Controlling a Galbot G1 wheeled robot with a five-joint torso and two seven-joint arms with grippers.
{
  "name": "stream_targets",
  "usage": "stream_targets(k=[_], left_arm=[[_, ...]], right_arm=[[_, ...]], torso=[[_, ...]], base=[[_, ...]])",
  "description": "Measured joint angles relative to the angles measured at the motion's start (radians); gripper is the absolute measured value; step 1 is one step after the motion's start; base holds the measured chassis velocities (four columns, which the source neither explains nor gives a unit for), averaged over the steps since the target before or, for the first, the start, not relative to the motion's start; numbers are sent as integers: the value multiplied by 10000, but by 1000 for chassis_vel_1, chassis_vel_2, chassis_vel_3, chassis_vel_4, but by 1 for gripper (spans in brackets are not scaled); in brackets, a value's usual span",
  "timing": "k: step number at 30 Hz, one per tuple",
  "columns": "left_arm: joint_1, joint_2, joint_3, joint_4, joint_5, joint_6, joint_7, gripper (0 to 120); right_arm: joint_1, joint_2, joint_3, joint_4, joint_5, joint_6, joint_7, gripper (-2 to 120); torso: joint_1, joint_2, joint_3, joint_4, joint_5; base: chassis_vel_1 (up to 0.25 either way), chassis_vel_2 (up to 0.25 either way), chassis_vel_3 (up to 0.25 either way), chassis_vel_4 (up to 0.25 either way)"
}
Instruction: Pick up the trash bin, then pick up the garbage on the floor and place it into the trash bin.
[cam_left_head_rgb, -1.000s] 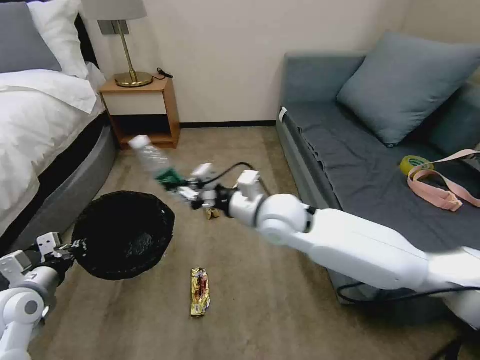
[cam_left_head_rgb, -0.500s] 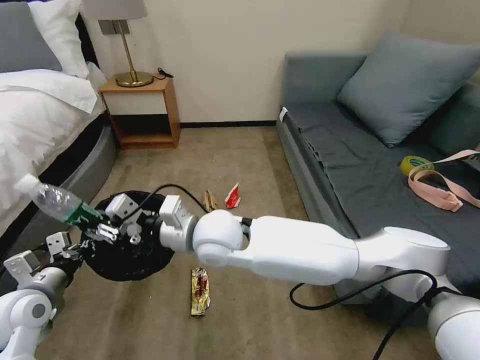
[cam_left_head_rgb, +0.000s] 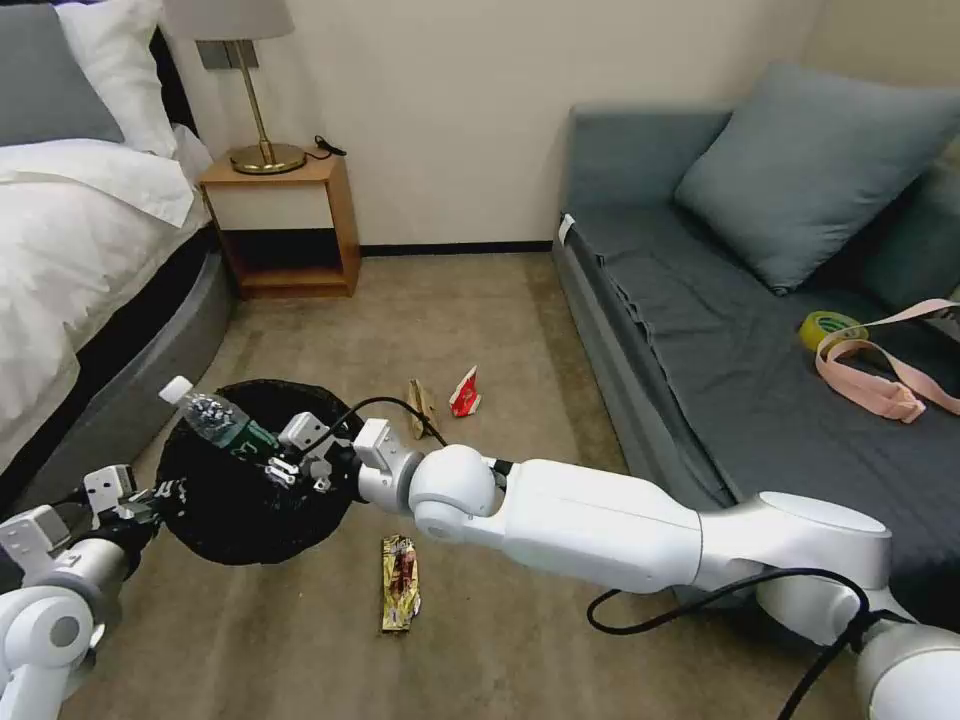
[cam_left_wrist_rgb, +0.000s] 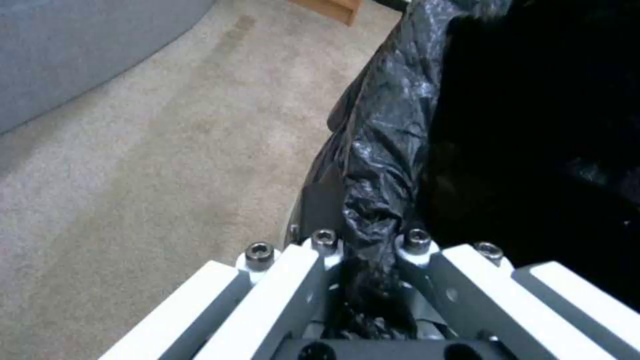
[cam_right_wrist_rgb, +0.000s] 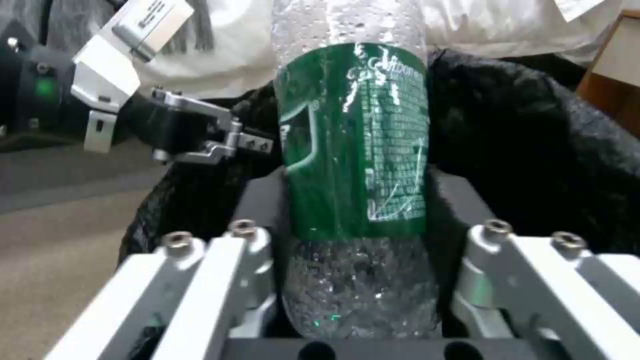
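Right gripper, lower left of the head view, is opening around the bottle at its green label, cap tilted up-left, body over the trash bin mouth. Left gripper is pinched on the bin's bag-covered rim at far lower left. Judgement: the bottle's cap end overhangs the far rim. Gold wrapper, brown paper and red packet lie on the carpet.
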Motion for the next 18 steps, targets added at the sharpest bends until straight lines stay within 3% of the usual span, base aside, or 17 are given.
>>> stream_targets(k=[3,7,11,15,18], left_arm=[[-1,-28,0,-12,-5,4,-18,1],[1,-43,-11,-18,-23,9,-30,1],[-16,-42,-14,-19,-55,16,-47,1],[-51,-34,-16,14,-70,17,-54,1],[-47,-22,-82,69,-67,14,-52,1]], right_arm=[[0,-38,-55,74,-31,-35,20,50],[8,-43,-88,167,-96,-101,108,70],[39,-35,-110,198,-101,-132,124,78],[87,-92,-130,377,-269,-129,201,97],[79,-331,208,731,-617,-104,314,99]], torso=[[0,0,0,0,0],[0,0,0,0,0],[0,0,0,0,0],[0,0,0,2,0],[0,0,0,3,0]], base=[[0,0,0,0],[0,0,0,0],[0,0,0,0],[0,0,0,0],[0,0,0,0]])
